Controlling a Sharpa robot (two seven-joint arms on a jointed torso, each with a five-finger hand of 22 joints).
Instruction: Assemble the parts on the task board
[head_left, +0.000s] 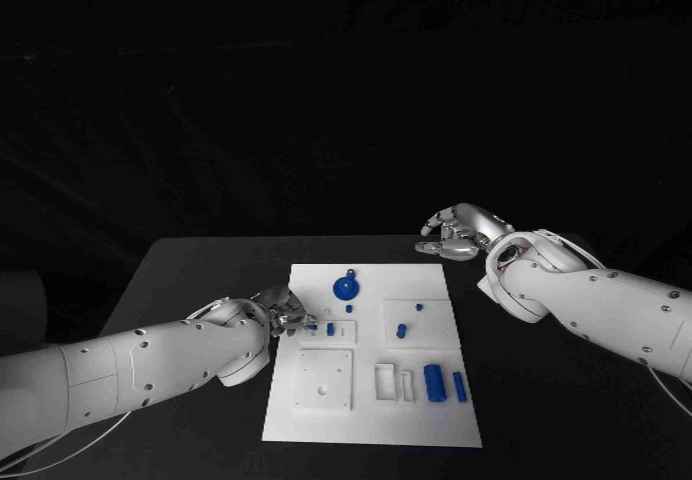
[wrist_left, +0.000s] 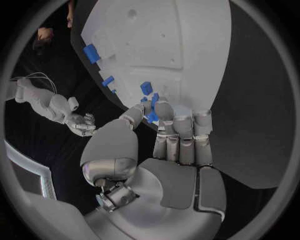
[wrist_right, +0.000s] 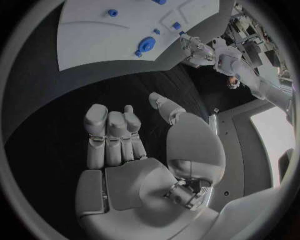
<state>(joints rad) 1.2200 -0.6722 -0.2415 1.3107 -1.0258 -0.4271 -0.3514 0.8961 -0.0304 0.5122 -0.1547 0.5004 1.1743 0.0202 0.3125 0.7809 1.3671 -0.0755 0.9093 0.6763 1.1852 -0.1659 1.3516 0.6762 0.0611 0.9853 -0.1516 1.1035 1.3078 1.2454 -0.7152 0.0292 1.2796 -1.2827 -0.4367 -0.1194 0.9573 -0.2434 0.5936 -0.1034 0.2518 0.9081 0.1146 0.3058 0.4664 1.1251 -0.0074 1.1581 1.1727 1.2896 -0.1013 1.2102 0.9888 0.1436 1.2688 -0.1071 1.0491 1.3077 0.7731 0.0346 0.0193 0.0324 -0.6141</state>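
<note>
Two hands, left hand (head_left: 283, 308) pinching a blue part (wrist_left: 152, 117) at the task board (head_left: 433, 425), right hand (head_left: 459, 234) empty, fingers apart.

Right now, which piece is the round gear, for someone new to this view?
Start at the white board mid-table and go to its far end. The gear lies there near the middle, between the two hands. It is the one round, disc-shaped blue part; the others are small blocks or cylinders.

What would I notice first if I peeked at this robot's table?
You would spot the white task board in the middle of the black table, dotted with small blue parts, among them a round blue disc near its far end. The left hand reaches over the board's left edge and pinches a small blue part in its fingers. The right hand hovers empty past the board's far right corner.
</note>
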